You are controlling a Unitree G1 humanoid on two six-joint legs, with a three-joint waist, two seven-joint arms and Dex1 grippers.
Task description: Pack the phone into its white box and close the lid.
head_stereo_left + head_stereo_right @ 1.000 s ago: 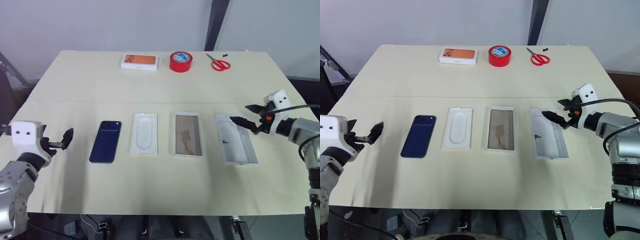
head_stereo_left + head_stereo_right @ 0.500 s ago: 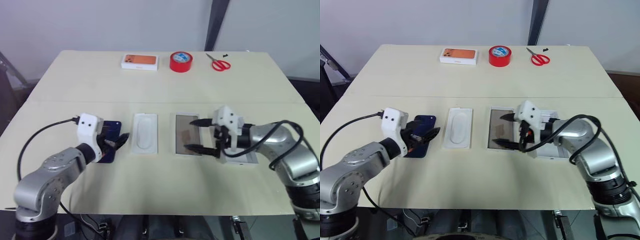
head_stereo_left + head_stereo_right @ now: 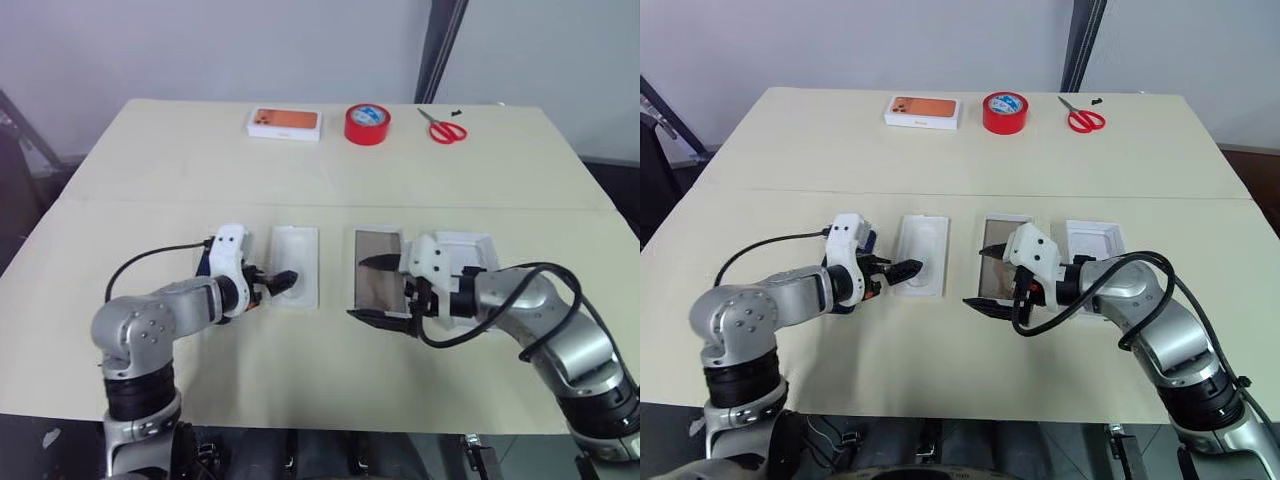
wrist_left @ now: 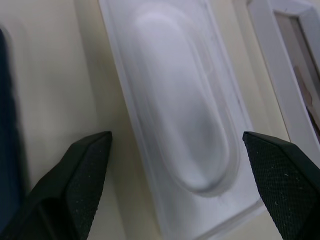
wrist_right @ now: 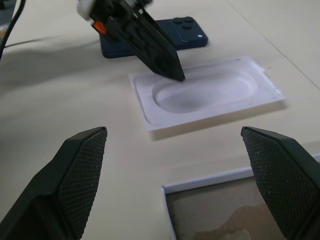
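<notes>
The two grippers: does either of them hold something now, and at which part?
Nothing is held. The left gripper is open over the white tray with the oval recess; the right gripper is open by the white box.

Both arms are built from rounded silver-grey metal segments with darker grey joints, and a black cable is looped loosely along each one. A small white boxy block with two dark dots is mounted at each wrist, and a spot of orange is seen just behind the fingers. The left gripper (image 3: pixel 902 270) and the right gripper (image 3: pixel 983 278) are each made of two black tapered fingers (image 5: pixel 80 172), whose inner faces are covered with a fine cross-hatched grip pattern.
</notes>
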